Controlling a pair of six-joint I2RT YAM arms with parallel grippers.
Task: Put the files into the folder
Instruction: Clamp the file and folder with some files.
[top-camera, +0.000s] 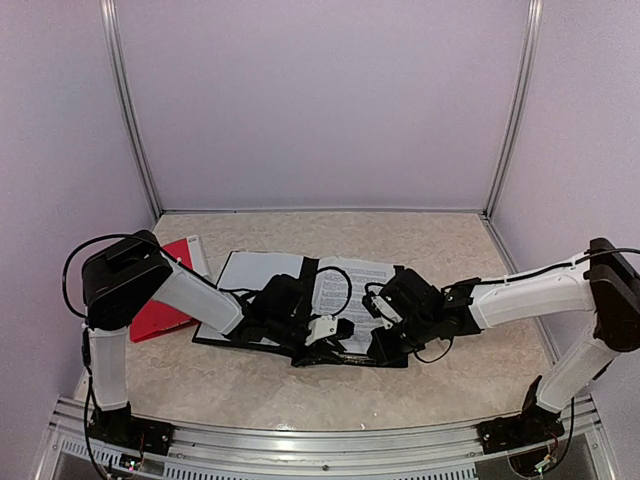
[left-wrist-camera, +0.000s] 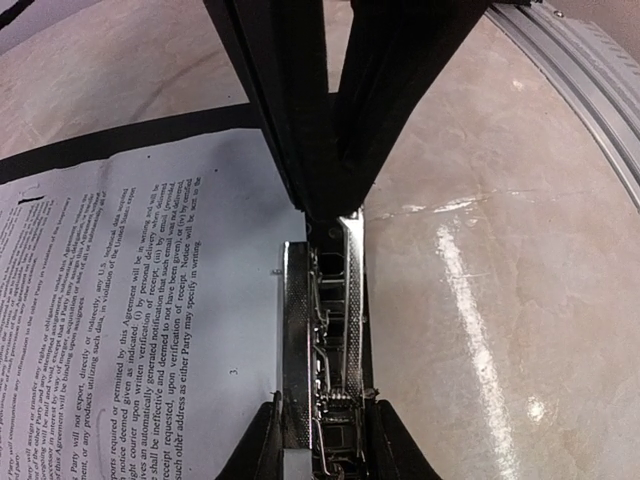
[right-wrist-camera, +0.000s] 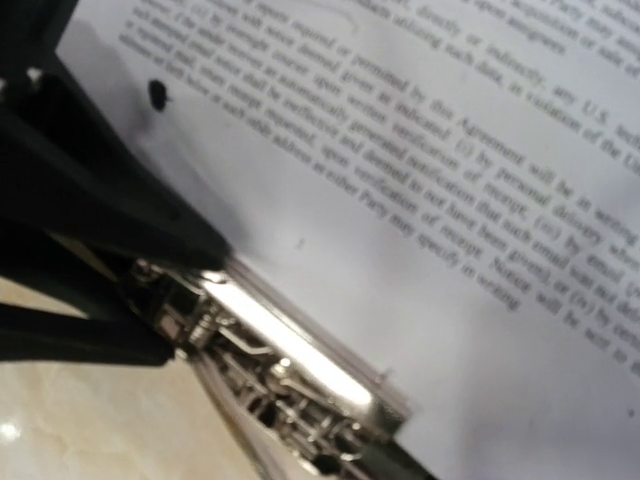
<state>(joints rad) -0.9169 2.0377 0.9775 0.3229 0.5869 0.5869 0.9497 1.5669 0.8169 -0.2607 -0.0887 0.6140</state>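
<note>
Left wrist view: printed white paper sheets (left-wrist-camera: 150, 300) are being clipped into the black folder (top-camera: 218, 338). The left pincer (left-wrist-camera: 335, 205) is gripping the silver metal clip (left-wrist-camera: 322, 330). The right pincer (top-camera: 388, 343) is shut and empty. Clamping seems needed next.

white arm links (top-camera: 195, 295), black joints (top-camera: 120, 280), looped cables (top-camera: 64, 283)

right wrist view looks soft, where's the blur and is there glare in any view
Right wrist: the printed sheet text smears toward the right edge, and the metal clamp carries a bright glare strip. Left wrist: text sharp, a white glare streak on the table. Top external: even, soft light.
</note>
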